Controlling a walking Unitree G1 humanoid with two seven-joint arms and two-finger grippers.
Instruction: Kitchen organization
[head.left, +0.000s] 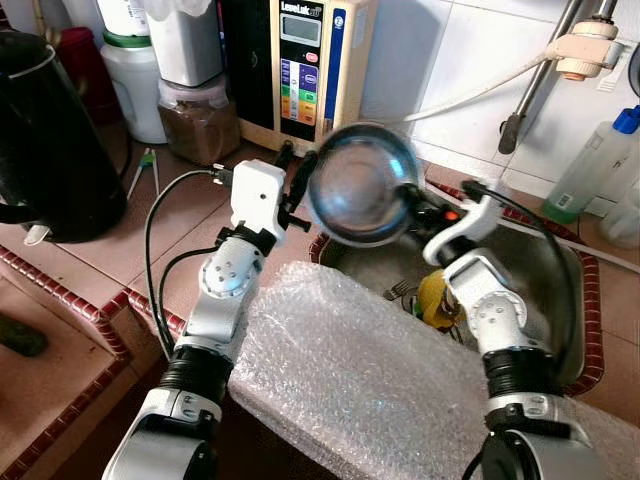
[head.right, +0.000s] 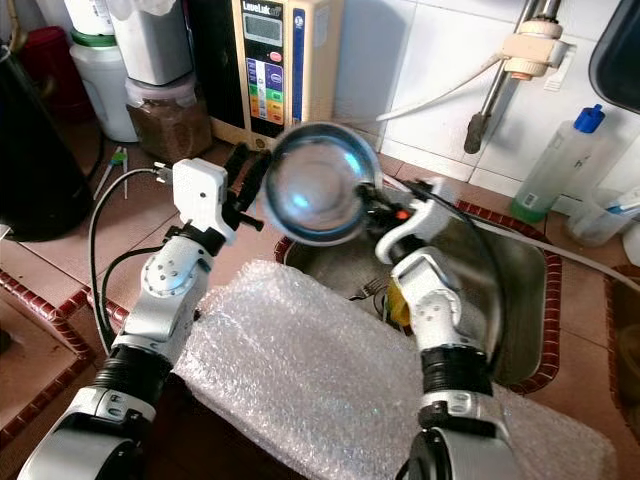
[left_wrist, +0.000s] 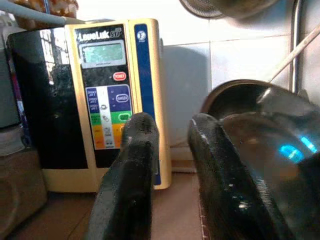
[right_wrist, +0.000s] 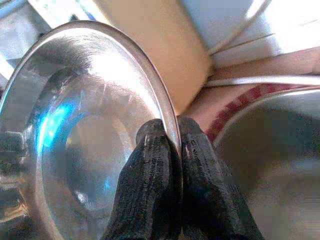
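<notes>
A shiny steel bowl (head.left: 360, 183) hangs tilted above the left end of the sink (head.left: 545, 262), slightly blurred. My right gripper (right_wrist: 172, 142) is shut on its rim, one finger inside and one outside. My left gripper (head.left: 298, 160) sits just left of the bowl, open, its fingers (left_wrist: 135, 165) apart with the bowl's edge (left_wrist: 260, 130) close beside one of them. Behind stands a cream water ionizer (head.left: 310, 65) against the tiled wall.
Bubble wrap (head.left: 370, 380) covers the counter edge in front. A fork (head.left: 398, 291) and a yellow item (head.left: 437, 300) lie in the sink. A black kettle (head.left: 50, 140) stands at the left, jars (head.left: 195, 100) behind, a spray bottle (head.left: 590, 165) at the right, a hose (head.left: 480, 90) across the wall.
</notes>
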